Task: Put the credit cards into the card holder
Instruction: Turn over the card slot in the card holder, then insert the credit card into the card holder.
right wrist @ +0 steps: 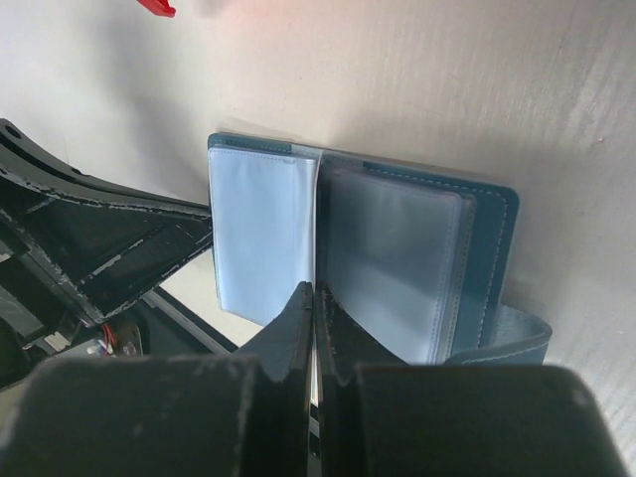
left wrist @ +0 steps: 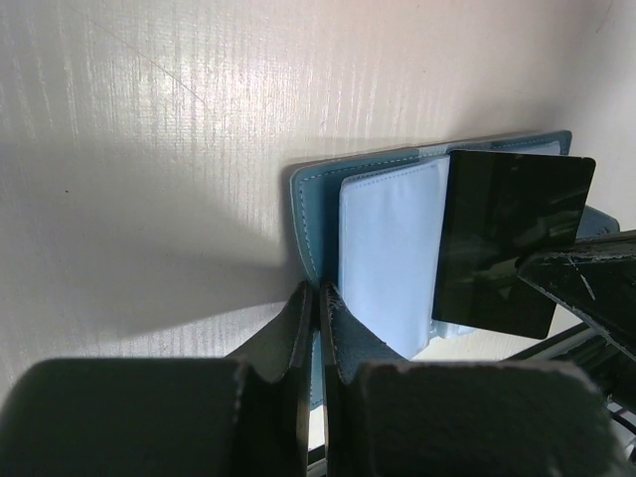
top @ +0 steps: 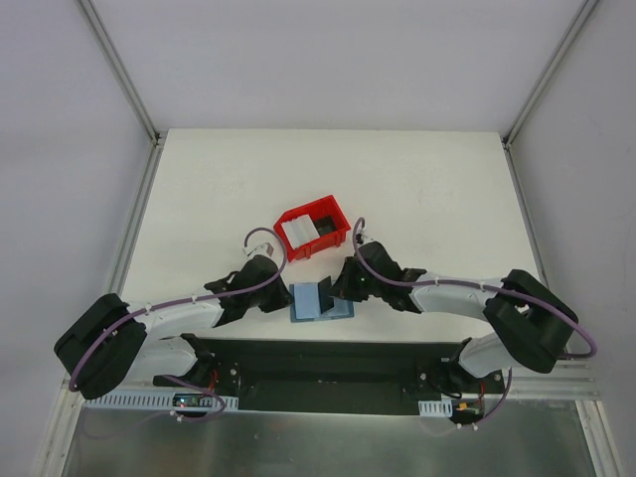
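Two robot arms meet over an open blue wallet (top: 310, 301) at the near edge of a white surface (top: 397, 179). The left claw (top: 285, 295) comes in from the left and the right claw (top: 337, 294) from the right, so the wallet lies between them. Just beyond it, toward the middle of the surface, stands a red bin (top: 334, 212), set at an angle, with the white cards (top: 301, 233) lying inside it, apart from the wallet. In the left wrist view, the left claw (left wrist: 316, 308) is closed, its two fingers pressed together at the near edge of the wallet (left wrist: 383, 248), where the teal cover meets a pale blue sleeve; whether it pinches the cover cannot be told. A dark panel (left wrist: 507, 238) stands over the far half of the wallet, with the other arm's finger against the middle of its right edge; card or sleeve leaf, it is too shadowed to say. In the right wrist view, the right claw (right wrist: 313, 303) is likewise closed, its tips at the edge of the dark panel standing between two clear sleeves of the wallet (right wrist: 397, 248), which lies spread flat with its clasp tab at lower right.
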### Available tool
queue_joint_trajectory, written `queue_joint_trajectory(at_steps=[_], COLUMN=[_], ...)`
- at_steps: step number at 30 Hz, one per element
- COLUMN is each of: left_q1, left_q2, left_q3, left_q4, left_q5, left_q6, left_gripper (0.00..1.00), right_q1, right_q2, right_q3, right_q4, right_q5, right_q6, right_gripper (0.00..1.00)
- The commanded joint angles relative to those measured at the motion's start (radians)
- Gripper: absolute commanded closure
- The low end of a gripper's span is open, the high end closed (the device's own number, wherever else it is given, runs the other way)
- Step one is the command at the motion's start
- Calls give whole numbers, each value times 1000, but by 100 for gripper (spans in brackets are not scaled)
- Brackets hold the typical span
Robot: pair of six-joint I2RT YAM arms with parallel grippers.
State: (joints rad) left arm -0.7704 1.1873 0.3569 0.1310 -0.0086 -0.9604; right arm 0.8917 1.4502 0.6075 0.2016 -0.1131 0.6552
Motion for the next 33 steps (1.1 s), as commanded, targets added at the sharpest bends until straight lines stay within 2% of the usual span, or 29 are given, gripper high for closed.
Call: queue_joint_trajectory(at_steps=[1,5,12,25,33], left_q1=[10,8,11,11,10], left_q2=[21,23,18,21,29], left_q3=[-24,-26,-29,-21,-18], left_q4=[-30,-30,-30,-31,-30], left_q5=[-5,-5,-10,-10,-5], left_q6=[-4,-8,-6,-1,-1], left_gripper=[100,100,100,100,100], right_q1=[4,6,-5,-5,-5], right_q2=[13,-13,-103,-2,-2], right_q3=[-37,-60,-45,-57,-69], right_q4=[120,136,56,111,131], right_q5=[-20,-2,53,-8,-13], right_q6=[69,75,26,46,52], right_gripper=[100,99,99,99,100])
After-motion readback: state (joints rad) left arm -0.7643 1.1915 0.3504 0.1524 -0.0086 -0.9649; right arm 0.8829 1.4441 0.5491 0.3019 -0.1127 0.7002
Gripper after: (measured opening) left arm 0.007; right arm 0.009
